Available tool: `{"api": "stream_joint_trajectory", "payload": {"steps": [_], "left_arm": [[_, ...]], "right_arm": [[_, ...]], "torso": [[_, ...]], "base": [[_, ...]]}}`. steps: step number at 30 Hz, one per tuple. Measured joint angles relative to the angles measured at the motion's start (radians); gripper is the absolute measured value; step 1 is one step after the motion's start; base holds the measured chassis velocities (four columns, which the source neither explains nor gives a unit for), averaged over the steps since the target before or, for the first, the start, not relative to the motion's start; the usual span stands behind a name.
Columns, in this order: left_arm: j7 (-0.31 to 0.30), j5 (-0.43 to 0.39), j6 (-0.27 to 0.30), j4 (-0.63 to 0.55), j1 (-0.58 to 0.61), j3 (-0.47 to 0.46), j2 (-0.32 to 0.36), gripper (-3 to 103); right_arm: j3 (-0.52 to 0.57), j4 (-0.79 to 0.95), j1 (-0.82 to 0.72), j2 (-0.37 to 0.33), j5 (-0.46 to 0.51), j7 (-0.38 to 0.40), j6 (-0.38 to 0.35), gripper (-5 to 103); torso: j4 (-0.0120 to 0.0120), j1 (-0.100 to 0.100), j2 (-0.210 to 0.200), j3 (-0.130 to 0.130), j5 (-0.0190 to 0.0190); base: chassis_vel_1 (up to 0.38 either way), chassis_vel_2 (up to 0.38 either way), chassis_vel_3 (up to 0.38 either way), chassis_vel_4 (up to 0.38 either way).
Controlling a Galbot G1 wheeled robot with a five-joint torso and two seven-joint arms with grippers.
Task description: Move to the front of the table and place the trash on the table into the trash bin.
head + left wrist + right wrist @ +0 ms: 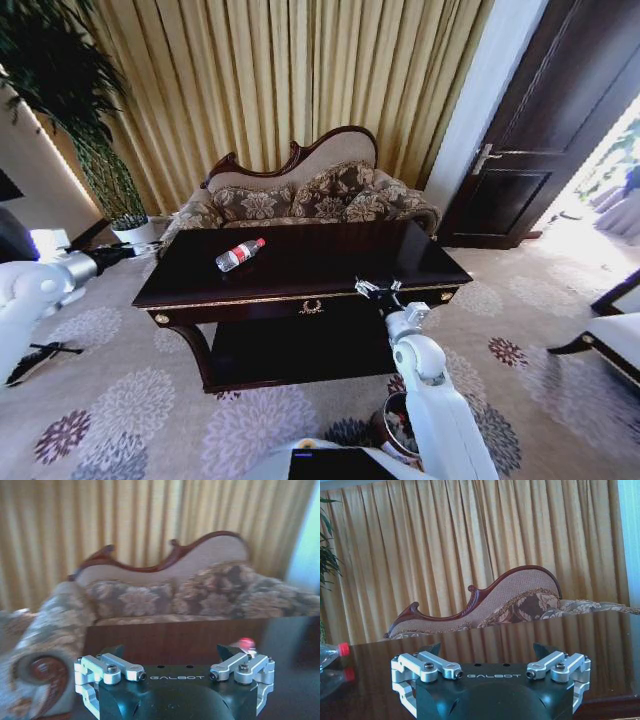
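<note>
Head view: the dark glossy table (330, 262) with gold trim stands crosswise before the robot, and a patterned sofa (300, 200) and gold curtains (270, 80) lie behind it. A clear plastic bottle (239, 254) with a red cap and label lies on its side on the left half of the tabletop. The trash bin (397, 428) sits on the carpet near the robot's base, low and on the near side of the table, partly hidden by the right arm.

The right hand (377, 288) is at the table's front edge, right of the gold centre emblem (311, 307) and well apart from the bottle; its fingers are spread and grip nothing. In the right wrist view, the hand (487, 652) sits just above the tabletop, with the bottle (331, 653) off to one side.

The left hand (140, 248) is held out beyond the table's left end, open and empty. In the left wrist view, this hand (172, 655) faces the sofa (150, 600), with the red bottle cap (246, 643) just past one fingertip.
</note>
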Motion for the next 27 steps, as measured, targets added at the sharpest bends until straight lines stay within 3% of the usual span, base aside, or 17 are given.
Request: {"api": "stream_joint_trajectory", "payload": {"steps": [4, 6, 12, 14, 19, 27], "left_arm": [[0.043, 0.015, 0.012, 0.02, -0.054, 0.063, 0.0, 100], [0.067, 0.025, 0.034, 0.054, -0.126, 0.139, 0.0, 100], [0.084, 0.042, 0.081, 0.139, -0.274, 0.295, -0.005, 100], [0.116, 0.068, 0.092, 0.208, -0.405, 0.419, -0.027, 100], [0.137, 0.1, 0.094, 0.276, -0.543, 0.545, -0.075, 100], [0.195, 0.157, 0.094, 0.347, -0.653, 0.647, -0.158, 100]], "right_arm": [[0.004, 0.008, -0.005, 0.001, 0.0, -0.001, 0.002, 100], [0.006, 0.011, -0.01, 0.006, -0.001, -0.002, 0.004, 100], [0.012, 0.014, -0.012, 0.015, -0.009, -0.002, 0.006, 100], [0.018, 0.014, -0.016, 0.025, -0.019, -0.002, 0.015, 100], [0.025, 0.014, -0.024, 0.031, -0.03, -0.002, 0.022, 100], [0.028, 0.008, -0.021, 0.048, -0.046, -0.001, 0.024, 100]], "torso": [[-0.0006, 0.0, 0.0, 0.0, -0.0001], [-0.0004, 0.0, 0.0, 0.0, -0.0002], [-0.0002, 0.0, 0.0, 0.0, -0.0003], [-0.0003, 0.0, 0.0, 0.0, -0.0001], [-0.0007, 0.0, 0.0, 0.0, 0.0], [-0.0002, 0.0, 0.0, 0.0, -0.0001]], "base": [[0.0, 0.0, 0.0, 0.0], [0.0, 0.0, 0.0, 0.0], [0.0, 0.0, 0.0, 0.0], [0.0, 0.0, 0.0, 0.0], [0.0, 0.0, 0.0, 0.0], [0.0, 0.0, 0.0, 0.0]]}}
